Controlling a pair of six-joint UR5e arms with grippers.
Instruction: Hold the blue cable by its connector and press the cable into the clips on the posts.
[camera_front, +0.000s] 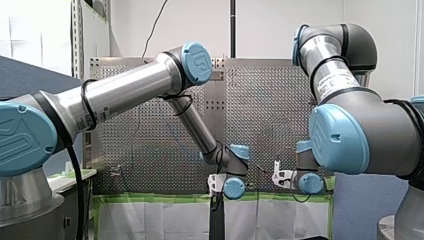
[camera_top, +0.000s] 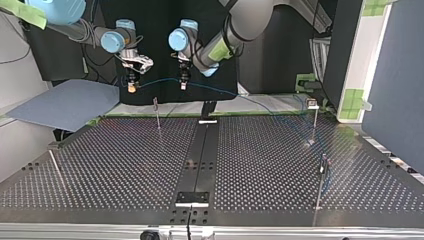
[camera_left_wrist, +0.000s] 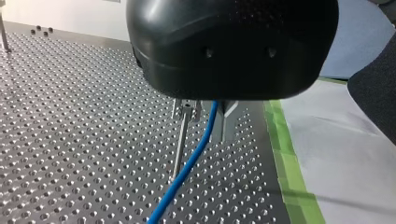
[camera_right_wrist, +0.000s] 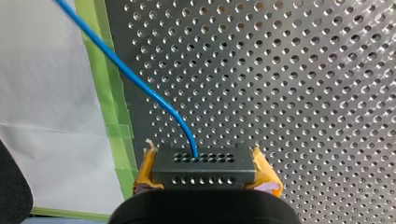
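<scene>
Blue cable, connector clamped in right gripper, left gripper hold unclear

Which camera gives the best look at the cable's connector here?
The right wrist view: the black connector sits close up between my right hand's yellow pads, blue cable leaving it. The top view shows only a speck at that hand; front and left wrist views miss it.

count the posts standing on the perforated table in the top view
4: far post left of centre, far-right post, near-right post, near-left post. More may be hidden.
</scene>
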